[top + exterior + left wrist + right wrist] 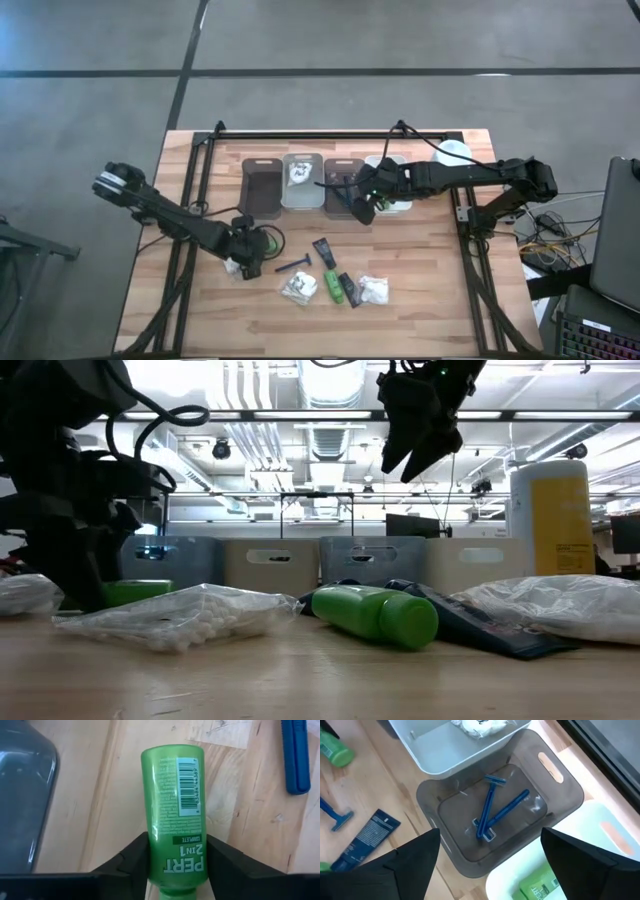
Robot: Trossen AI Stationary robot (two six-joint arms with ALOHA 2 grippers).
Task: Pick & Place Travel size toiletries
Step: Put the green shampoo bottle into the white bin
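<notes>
Pick step: the left gripper (176, 870) closed its fingers on a green bottle (175, 815) at lower left of the table (420, 320) — lift next — while the right gripper (362, 208) hung open-fingered over the grey bin (560, 795) holding two razors (495, 812).

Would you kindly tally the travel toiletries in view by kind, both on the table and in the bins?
Green bottles: 3
Razors: 3
Black tubes: 2
Fluffy packets: 4
Total: 12

The green bottle (175, 815) reads "PERT 2 IN 1 COMPLETE" beside a barcode.
</notes>
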